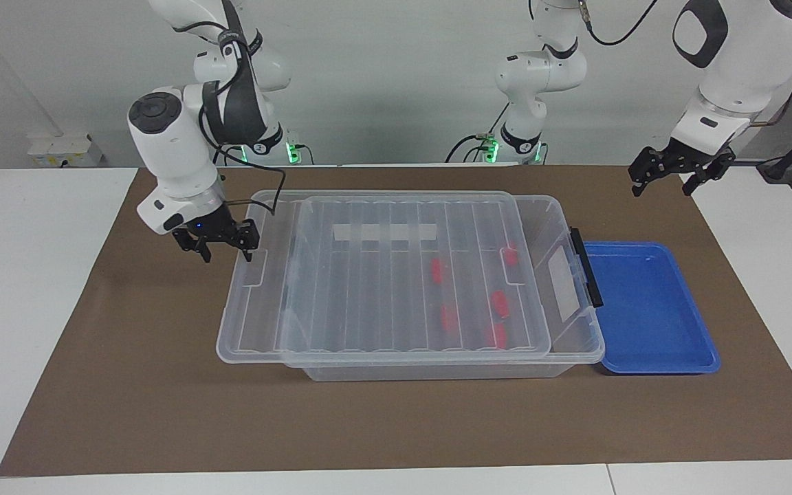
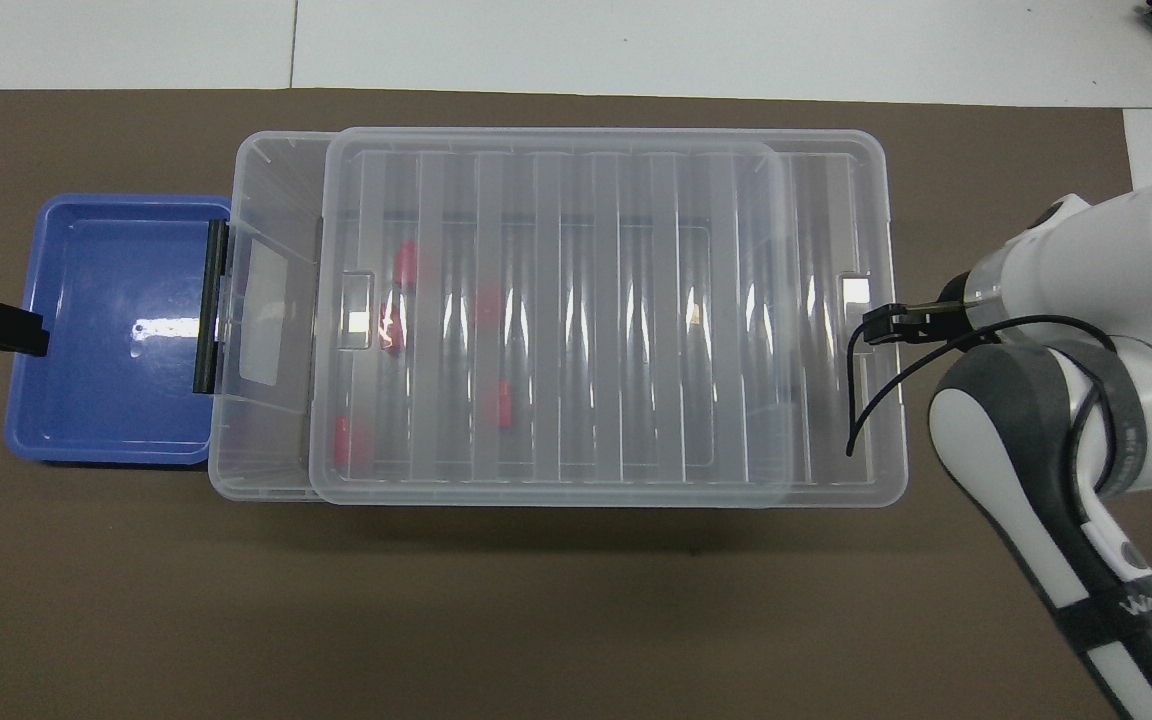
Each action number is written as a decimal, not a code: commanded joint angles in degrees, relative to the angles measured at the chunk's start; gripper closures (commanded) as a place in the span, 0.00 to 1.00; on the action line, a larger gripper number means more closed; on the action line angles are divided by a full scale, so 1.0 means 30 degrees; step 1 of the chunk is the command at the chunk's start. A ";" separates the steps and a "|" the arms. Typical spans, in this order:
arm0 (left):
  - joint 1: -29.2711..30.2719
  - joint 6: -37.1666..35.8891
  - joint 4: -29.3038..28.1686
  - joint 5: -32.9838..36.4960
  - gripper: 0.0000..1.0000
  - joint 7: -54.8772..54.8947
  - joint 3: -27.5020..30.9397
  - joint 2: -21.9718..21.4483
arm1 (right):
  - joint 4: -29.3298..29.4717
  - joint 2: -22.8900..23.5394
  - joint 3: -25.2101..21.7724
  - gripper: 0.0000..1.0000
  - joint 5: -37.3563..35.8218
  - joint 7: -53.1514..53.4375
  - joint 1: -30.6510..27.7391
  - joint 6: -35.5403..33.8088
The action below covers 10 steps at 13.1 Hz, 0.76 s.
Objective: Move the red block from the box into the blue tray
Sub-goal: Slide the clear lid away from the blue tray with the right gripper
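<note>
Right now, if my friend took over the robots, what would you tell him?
Right gripper: part shut, at the lid's edge, at the right arm's end of the box.
Left gripper: open, waiting in the air near the blue tray's end of the table.
The lid lies on the box, slid toward the right arm's end.
Five red blocks, like this red block, are inside the box under the lid.
The blue tray sits beside the box's black latch, with nothing in it.
Done: no block moved yet.
Left: take the lid off, pick a block, put it in the tray.
</note>
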 commanded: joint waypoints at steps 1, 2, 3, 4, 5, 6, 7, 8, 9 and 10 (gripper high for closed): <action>0.0100 0.0438 -0.0721 -0.0184 0.00 0.0119 0.0011 -0.0592 | -0.0505 -0.0498 0.0149 0.16 0.0201 -0.2417 -0.1341 -0.0167; 0.0100 0.0438 -0.0721 -0.0184 0.00 0.0119 0.0011 -0.0592 | -0.0505 -0.0498 0.0149 0.16 0.0202 -0.3152 -0.1664 -0.0342; 0.0100 0.0438 -0.0721 -0.0184 0.00 0.0119 0.0011 -0.0592 | -0.0505 -0.0498 0.0149 0.16 0.0202 -0.3565 -0.1987 -0.0401; 0.0100 0.0438 -0.0721 -0.0184 0.00 0.0148 -0.0047 -0.0592 | -0.0505 -0.0498 0.0149 0.16 0.0202 -0.4033 -0.2280 -0.0402; -0.0016 0.0438 -0.0721 -0.0184 0.00 0.0119 -0.0019 -0.0592 | -0.0505 -0.0498 0.0149 0.16 0.0202 -0.4560 -0.2515 -0.0373; -0.0046 0.0438 -0.0721 -0.0184 0.00 0.0148 -0.0048 -0.0592 | -0.0505 -0.0498 0.0149 0.16 0.0173 -0.4971 -0.2749 -0.0344; 0.0012 0.0438 -0.0721 -0.0184 0.00 0.0119 -0.0019 -0.0592 | -0.0505 -0.0498 0.0149 0.16 0.0201 -0.5150 -0.2810 -0.0343; 0.0099 0.0380 -0.0721 -0.0184 0.00 0.0177 -0.0019 -0.0592 | -0.0505 -0.0498 0.0149 0.16 0.0173 -0.5354 -0.2839 -0.0343; -0.0161 0.0089 -0.0692 -0.0184 0.00 0.0090 -0.0077 -0.0650 | -0.0505 -0.0498 0.0149 0.16 0.0172 -0.5588 -0.2898 -0.0285; -0.0308 0.0463 -0.0633 -0.0155 0.00 0.0119 -0.0251 -0.0679 | -0.0476 -0.0498 0.0149 0.16 0.0201 -0.5649 -0.2956 -0.0314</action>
